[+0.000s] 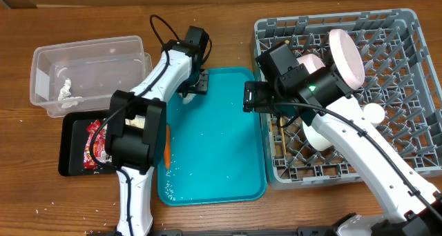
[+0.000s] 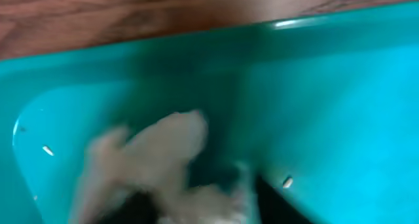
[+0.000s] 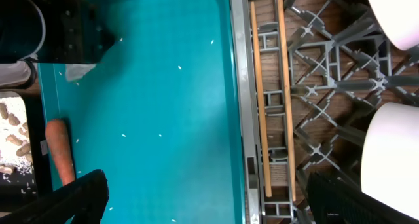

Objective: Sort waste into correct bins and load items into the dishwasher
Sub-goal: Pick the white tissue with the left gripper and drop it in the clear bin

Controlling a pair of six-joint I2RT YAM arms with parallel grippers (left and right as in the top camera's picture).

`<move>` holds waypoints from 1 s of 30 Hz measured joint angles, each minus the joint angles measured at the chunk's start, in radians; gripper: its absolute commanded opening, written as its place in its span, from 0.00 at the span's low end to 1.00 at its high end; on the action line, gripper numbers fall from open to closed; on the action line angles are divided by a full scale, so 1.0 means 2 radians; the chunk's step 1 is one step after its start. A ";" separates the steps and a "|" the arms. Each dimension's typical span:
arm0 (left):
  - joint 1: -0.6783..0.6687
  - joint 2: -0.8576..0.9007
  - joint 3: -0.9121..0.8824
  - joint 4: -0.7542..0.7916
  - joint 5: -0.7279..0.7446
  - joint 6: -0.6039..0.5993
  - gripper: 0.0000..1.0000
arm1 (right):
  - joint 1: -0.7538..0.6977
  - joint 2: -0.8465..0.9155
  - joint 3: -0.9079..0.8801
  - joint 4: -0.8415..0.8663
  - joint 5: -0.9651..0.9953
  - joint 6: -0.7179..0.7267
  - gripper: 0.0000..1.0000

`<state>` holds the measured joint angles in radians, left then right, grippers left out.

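Observation:
A crumpled white paper wad point(image 2: 163, 152) lies in the far left corner of the teal tray point(image 1: 221, 146). My left gripper point(image 1: 192, 85) is down on it, its dark fingers on either side of the wad; the left wrist view is blurred. The wad also shows in the right wrist view point(image 3: 80, 70). An orange carrot point(image 1: 166, 145) lies at the tray's left edge. My right gripper point(image 1: 250, 98) is open and empty, above the line where the tray meets the grey dish rack point(image 1: 414, 29). Two wooden chopsticks point(image 3: 258, 86) lie in the rack.
The rack also holds a pink plate point(image 1: 345, 56) and white cups point(image 1: 321, 134). A clear bin point(image 1: 90, 50) with white paper stands at the far left. A black bin point(image 1: 69, 146) with a red wrapper point(image 1: 93, 143) stands below it. Rice grains dot the tray.

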<state>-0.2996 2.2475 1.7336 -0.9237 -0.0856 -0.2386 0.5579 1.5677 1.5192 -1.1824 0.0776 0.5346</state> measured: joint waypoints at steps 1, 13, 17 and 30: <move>0.000 0.000 0.000 -0.006 0.000 0.000 0.05 | 0.000 0.000 0.000 -0.001 0.000 0.000 1.00; 0.007 -0.102 0.109 -0.220 -0.063 -0.001 0.04 | 0.000 0.000 0.000 -0.002 0.000 0.000 1.00; 0.043 -0.197 0.134 -0.226 -0.096 -0.001 0.04 | 0.000 0.000 0.000 0.002 0.000 0.000 1.00; 0.209 -0.158 0.092 -0.294 -0.050 -0.001 0.56 | 0.000 0.000 0.000 0.000 0.000 0.000 1.00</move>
<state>0.1177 1.9324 1.9175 -1.5116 -0.1856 -0.2413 0.5579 1.5677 1.5192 -1.1820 0.0776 0.5354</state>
